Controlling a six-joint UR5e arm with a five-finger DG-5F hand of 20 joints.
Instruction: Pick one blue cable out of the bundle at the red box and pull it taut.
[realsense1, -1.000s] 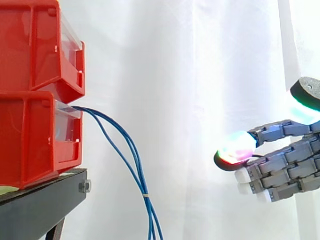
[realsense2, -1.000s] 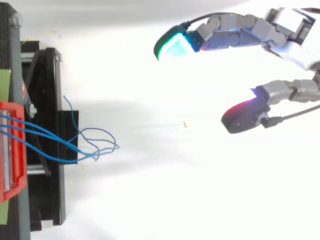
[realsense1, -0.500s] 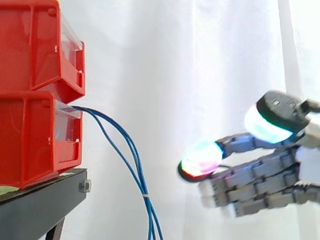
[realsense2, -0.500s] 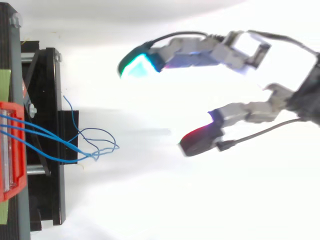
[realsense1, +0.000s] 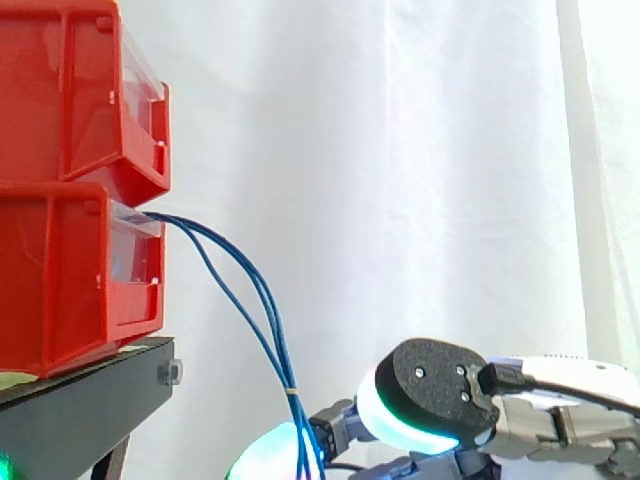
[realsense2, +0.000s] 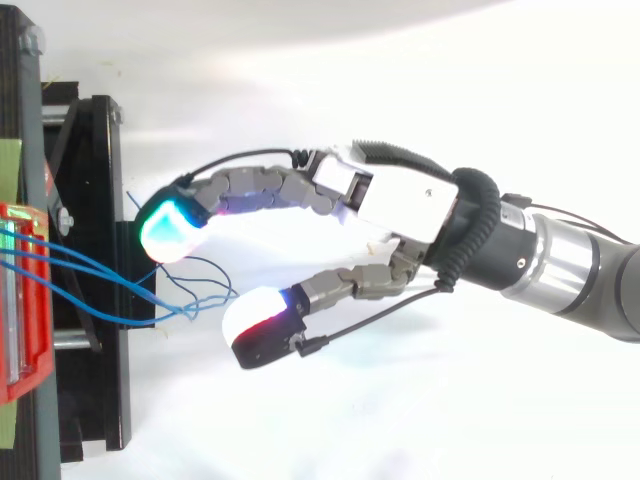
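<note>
Several blue cables (realsense1: 290, 385) leave the lower red bin (realsense1: 60, 280) and droop down to the right, tied together by a small band. From above, the strands run off the bin (realsense2: 20, 300) and end in loose loops (realsense2: 180, 310). My hand (realsense2: 400, 205) reaches in from the right with its fingers spread and relaxed. One cyan fingertip (realsense2: 170, 225) lies just beyond the loops, and the white and red thumb pad (realsense2: 260, 322) sits on their near side. The loops lie between them, unpinched. In the side view the hand (realsense1: 560, 420) is low, its pads level with the cables' hanging part.
Two red bins are stacked on a black stand (realsense1: 90, 400) at the left, the upper bin (realsense1: 70, 90) overhanging the lower. The stand's black frame (realsense2: 100, 150) lies under the cable strands near the bin. A white curtain hangs behind, with a white surface below.
The hand has moved left and down, from well clear of the cables to straddling their loops. Its fingers stay spread. The cables have not moved.
</note>
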